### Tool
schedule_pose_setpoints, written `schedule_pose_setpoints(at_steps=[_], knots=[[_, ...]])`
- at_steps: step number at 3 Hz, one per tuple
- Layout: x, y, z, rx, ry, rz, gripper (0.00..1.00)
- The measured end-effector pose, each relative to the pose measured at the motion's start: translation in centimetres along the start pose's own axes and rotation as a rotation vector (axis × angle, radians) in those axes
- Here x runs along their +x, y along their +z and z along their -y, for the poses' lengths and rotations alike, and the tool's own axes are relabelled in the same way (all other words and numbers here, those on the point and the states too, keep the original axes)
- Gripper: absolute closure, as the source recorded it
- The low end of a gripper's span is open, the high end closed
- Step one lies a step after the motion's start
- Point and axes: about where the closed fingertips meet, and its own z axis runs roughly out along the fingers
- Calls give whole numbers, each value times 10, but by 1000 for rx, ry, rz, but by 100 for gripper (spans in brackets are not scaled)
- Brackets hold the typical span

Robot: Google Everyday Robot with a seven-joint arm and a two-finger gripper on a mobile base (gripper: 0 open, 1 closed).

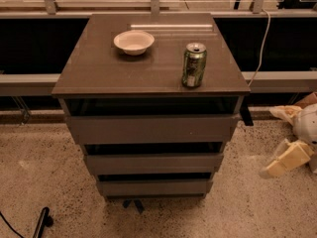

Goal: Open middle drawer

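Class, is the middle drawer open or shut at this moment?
Shut: the middle drawer sits flush in the cabinet, not pulled out. The gripper hangs low to the right, apart from it.

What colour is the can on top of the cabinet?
The can is green, camera view; claw hangs low, right of the cabinet.

Gripper [284,163] low at right edge, apart from middle drawer [153,163]; open floor [243,203] between, drawer front reachable.
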Motion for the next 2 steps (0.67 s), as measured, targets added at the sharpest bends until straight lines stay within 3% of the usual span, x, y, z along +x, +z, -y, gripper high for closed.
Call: schedule_pose_setpoints(at_steps=[1, 2], knots=[[-1, 82, -14, -105, -9, 51, 0], [6, 169, -50, -169, -1, 166, 0]])
